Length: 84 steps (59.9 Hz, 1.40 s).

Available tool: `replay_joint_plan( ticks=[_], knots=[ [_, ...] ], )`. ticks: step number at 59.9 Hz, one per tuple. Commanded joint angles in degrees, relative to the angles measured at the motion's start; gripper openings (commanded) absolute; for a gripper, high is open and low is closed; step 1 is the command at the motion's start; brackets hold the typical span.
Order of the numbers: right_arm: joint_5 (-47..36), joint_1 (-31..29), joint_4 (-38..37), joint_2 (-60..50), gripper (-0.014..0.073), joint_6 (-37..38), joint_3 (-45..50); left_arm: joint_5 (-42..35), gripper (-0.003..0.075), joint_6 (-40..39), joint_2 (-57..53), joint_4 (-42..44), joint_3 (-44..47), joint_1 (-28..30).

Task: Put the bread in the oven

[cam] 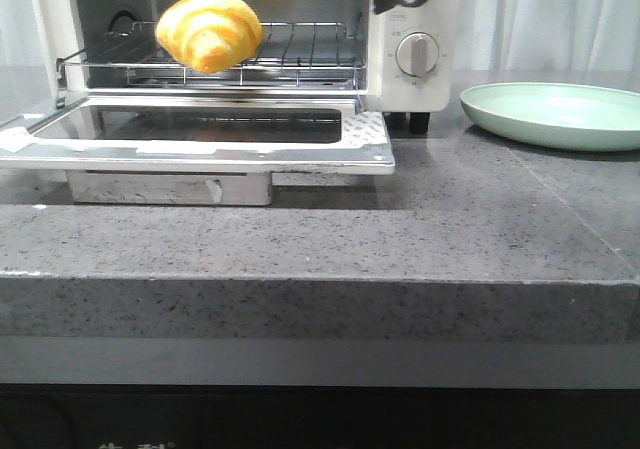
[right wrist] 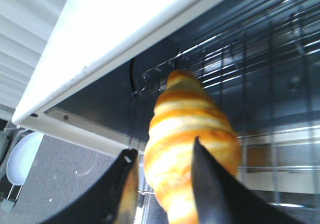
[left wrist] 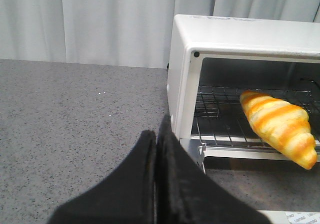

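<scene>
You will find the bread glossy and golden-yellow, croissant-shaped, with orange-brown stripes running across its ridged body. It sits at the mouth of the oven, over the front edge of the wire rack and toward the left side of the cavity, resting on the rack. The oven door lies folded down flat over the desk.

In the left wrist view the roll's long axis slopes, one tapered end toward the back of the cavity and the other dropping toward the door opening. In the right wrist view one tip points at the rack's rear wires.

Your right tool does not hold the bread: its two dark fingers are closing on nothing in front of the near end, which is cut off by the frame edge. In the front view that arm shows only as a dark shape at the top edge.

Your left tool has its fingers pressed together, holding nothing, beside the oven's outer wall.

A pale green plate lies on the desk right of the oven, partly cut off.
</scene>
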Motion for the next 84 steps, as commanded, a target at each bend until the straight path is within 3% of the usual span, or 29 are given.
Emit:
replay_joint_plan(
  ticks=[1, 11, 21, 33, 44, 68, 84],
  knots=[
    [-4.92, 0.05, -0.82, -5.77, 0.0139, -1.57, 1.8, -4.2, -0.002, -0.42, 0.12, -0.24, -1.43, 0.11],
    [-5.16, -0.81, -1.25, -11.34, -0.0074, -10.61, 7.14, -4.2, -0.002, -0.42, 0.12, -0.24, -1.43, 0.11],
    [1.78, -5.9, -1.25, -18.23, -0.0066, -23.3, 9.04, -4.2, -0.002, -0.42, 0.12, -0.24, -1.43, 0.11],
    [16.22, -21.27, -1.37, -25.9, -0.0066, -35.43, 9.04, -4.2, -0.002, -0.42, 0.12, -0.24, -1.43, 0.11],
    [18.45, -32.35, -3.86, -33.97, -0.0066, -41.83, 12.71, -4.2, -0.002, -0.42, 0.12, -0.24, -1.43, 0.11],
    [16.29, -34.68, -2.56, -60.92, -0.0066, -42.09, 34.79, -4.2, -0.002, -0.42, 0.12, -0.24, -1.43, 0.11],
    [15.54, -34.68, -2.56, -72.13, -0.0066, -42.09, 40.73, -4.2, -0.002, -0.42, 0.12, -0.24, -1.43, 0.11]
  ],
)
